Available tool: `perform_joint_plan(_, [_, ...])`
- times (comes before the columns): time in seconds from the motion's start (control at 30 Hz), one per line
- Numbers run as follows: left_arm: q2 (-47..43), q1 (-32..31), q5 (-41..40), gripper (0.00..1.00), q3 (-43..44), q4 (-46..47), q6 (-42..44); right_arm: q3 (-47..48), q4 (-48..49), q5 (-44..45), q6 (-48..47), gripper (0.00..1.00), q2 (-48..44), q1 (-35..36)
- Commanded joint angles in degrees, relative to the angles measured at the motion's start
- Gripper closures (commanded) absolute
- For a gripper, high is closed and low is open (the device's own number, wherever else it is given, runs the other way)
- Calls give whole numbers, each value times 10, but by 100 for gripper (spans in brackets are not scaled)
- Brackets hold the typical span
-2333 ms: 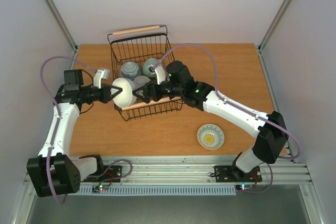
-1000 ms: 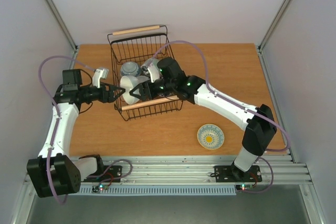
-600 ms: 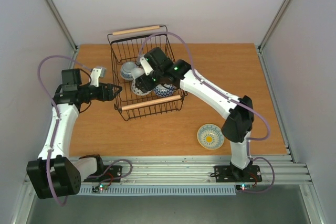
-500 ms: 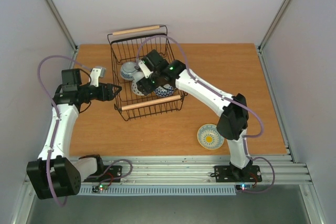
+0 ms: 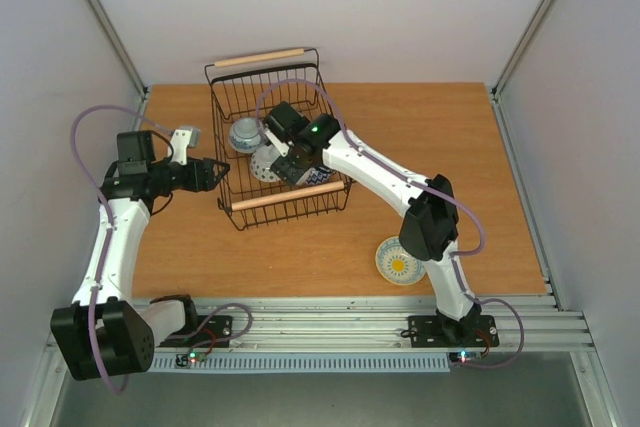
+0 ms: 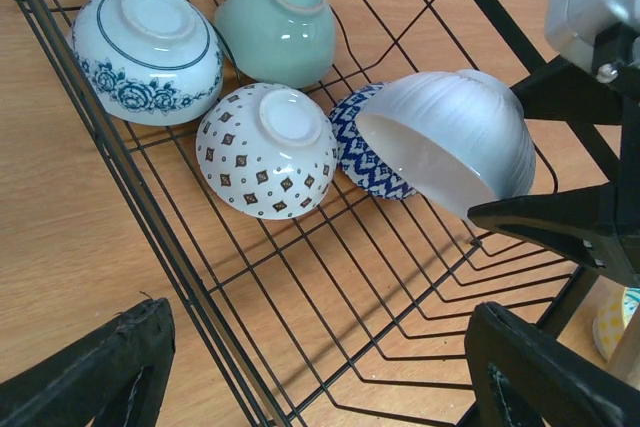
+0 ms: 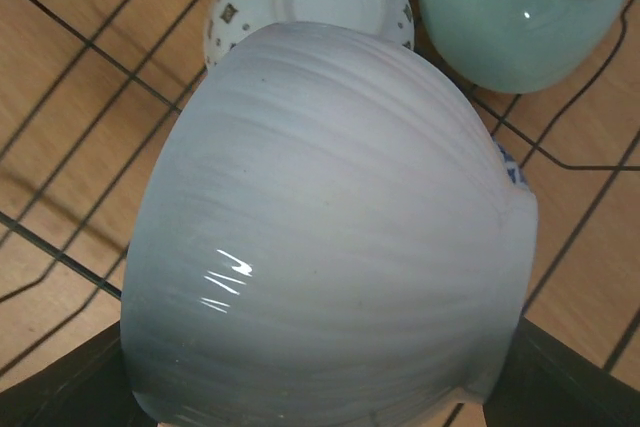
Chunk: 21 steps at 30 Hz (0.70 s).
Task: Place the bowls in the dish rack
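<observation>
The black wire dish rack holds several bowls upside down: a blue-and-white flowered one, a mint green one, a brown-patterned one and a dark blue patterned one. My right gripper is inside the rack, shut on a white ribbed bowl that hangs tilted over the wire floor beside the dark blue bowl. In the left wrist view the white bowl shows between the right fingers. My left gripper stands open and empty at the rack's left side.
A cream bowl with a yellow centre sits upright on the wooden table at the front right. The rack's near wooden handle lies just in front of the right gripper. Grey walls close in the table's sides.
The right gripper has carried the white bowl deeper into the rack, down and to the right. The left gripper has drawn back slightly outside the rack's left side and opened wide.
</observation>
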Motion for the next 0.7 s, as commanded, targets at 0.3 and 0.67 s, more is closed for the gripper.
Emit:
perform_joint_plan(0.3, [-6, 3, -6, 20, 9, 26, -5, 25, -68, 106, -50, 99, 13, 23])
perform_joint_plan(0.67, [-6, 3, -9, 19, 9, 28, -4, 38, -69, 182, -72, 99, 44, 23])
